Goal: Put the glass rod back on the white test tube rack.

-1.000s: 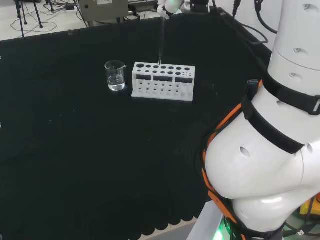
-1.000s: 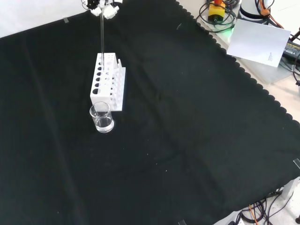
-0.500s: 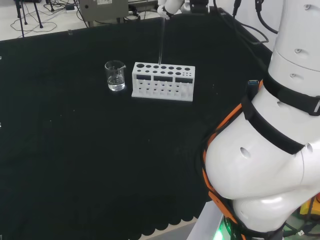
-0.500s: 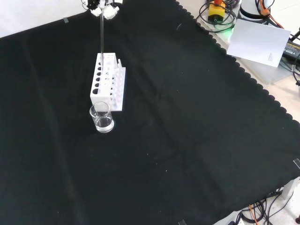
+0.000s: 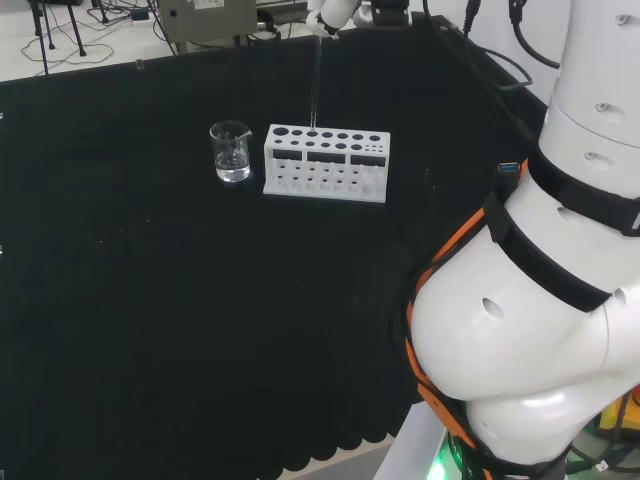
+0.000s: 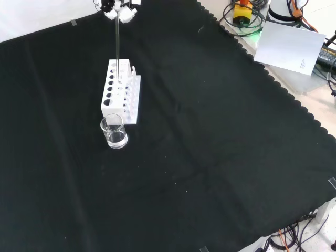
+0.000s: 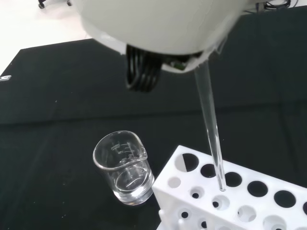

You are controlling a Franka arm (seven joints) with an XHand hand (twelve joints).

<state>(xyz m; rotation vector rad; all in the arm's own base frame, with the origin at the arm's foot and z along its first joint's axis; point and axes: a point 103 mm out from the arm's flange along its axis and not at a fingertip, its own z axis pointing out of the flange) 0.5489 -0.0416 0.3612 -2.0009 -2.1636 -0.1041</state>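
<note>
Glass rod (image 5: 315, 85), apparently pinched in robot hand (image 6: 119, 9), now slightly leftward over rack (image 5: 326, 162).

Thin clear glass rod (image 5: 315, 85) hanging upright from the black and white hand (image 5: 330, 14), tip just over the white plastic test tube rack (image 5: 326, 163); small clear glass beaker (image 5: 230, 151) just left.

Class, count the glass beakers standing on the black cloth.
1. The single beaker stands beside the end of the white rack, nearer the camera in the front view. Clear glassware elsewhere could be hard to spot.
</note>
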